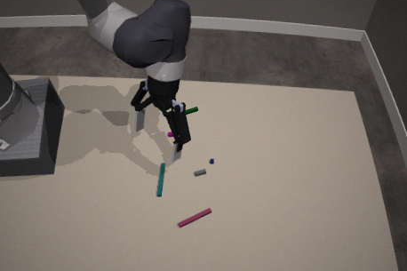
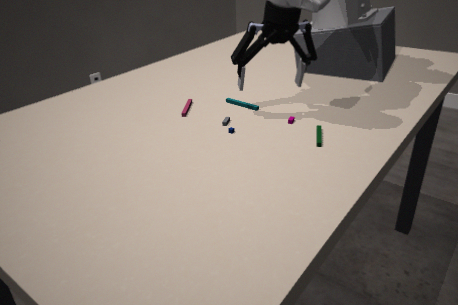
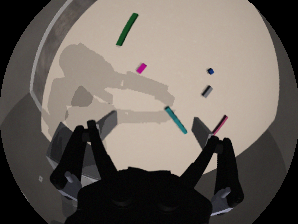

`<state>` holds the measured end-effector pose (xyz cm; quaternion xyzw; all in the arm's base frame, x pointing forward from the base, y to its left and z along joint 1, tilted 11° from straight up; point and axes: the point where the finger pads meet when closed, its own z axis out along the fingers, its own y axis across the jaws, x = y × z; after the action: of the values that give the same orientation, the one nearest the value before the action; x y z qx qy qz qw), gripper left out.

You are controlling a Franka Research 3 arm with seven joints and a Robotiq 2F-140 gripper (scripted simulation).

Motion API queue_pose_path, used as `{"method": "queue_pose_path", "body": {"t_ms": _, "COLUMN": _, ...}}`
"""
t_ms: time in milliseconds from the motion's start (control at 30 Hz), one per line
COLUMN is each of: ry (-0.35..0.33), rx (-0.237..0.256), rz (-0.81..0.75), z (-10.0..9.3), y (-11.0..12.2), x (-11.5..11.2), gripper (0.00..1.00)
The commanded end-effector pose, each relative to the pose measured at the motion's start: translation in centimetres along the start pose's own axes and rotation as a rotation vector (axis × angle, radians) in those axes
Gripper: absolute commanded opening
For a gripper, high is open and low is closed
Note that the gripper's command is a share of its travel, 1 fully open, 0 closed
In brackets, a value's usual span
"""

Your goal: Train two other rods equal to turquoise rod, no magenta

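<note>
Pink rod (image 1: 195, 218) (image 2: 187, 108) (image 3: 220, 124) and blue rod (image 1: 211, 161) (image 2: 231, 130) (image 3: 210, 71) lay apart, off the turquoise rod (image 1: 161, 179) (image 2: 242, 104) (image 3: 176, 120); near it the gripper (image 1: 158, 141) (image 2: 270, 85) (image 3: 155, 120) hung wide, empty. Straddling the pink one's middle squarely, then closing gently, seemed wisest.

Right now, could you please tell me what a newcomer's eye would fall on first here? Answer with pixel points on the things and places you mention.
Probably the black tool (image 1: 157, 138) (image 2: 270, 83) (image 3: 155, 120), spread wide open above the table. Next come the turquoise rod (image 1: 161, 179) (image 2: 242, 104) (image 3: 176, 120), lying alone near the arm's shadow, and the pink rod (image 1: 195, 218) (image 2: 187, 108) (image 3: 220, 125), farthest from the green one (image 1: 192, 110) (image 2: 319, 136) (image 3: 127, 29).
</note>
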<state>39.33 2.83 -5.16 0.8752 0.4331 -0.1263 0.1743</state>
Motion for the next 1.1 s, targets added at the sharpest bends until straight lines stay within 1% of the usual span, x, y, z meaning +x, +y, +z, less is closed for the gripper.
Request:
{"method": "queue_pose_path", "body": {"t_ms": 0, "ry": 0.017, "rx": -0.002, "rz": -0.02, "z": -0.1, "y": 0.0, "x": 0.4, "gripper": 1.0}}
{"method": "queue_pose_path", "body": {"t_ms": 200, "ry": 0.017, "rx": -0.002, "rz": -0.02, "z": -0.1, "y": 0.0, "x": 0.4, "gripper": 1.0}}
{"method": "queue_pose_path", "body": {"t_ms": 233, "ry": 0.07, "rx": 0.018, "rz": -0.001, "z": 0.2, "y": 0.4, "x": -0.4, "gripper": 1.0}}
{"method": "queue_pose_path", "body": {"t_ms": 733, "ry": 0.07, "rx": 0.018, "rz": -0.001, "z": 0.2, "y": 0.4, "x": -0.4, "gripper": 1.0}}
{"method": "queue_pose_path", "body": {"t_ms": 767, "ry": 0.118, "rx": 0.033, "rz": 0.017, "z": 0.4, "y": 0.6, "x": -1.0, "gripper": 1.0}}
{"method": "queue_pose_path", "body": {"t_ms": 1067, "ry": 0.118, "rx": 0.033, "rz": 0.017, "z": 0.4, "y": 0.6, "x": -1.0, "gripper": 1.0}}
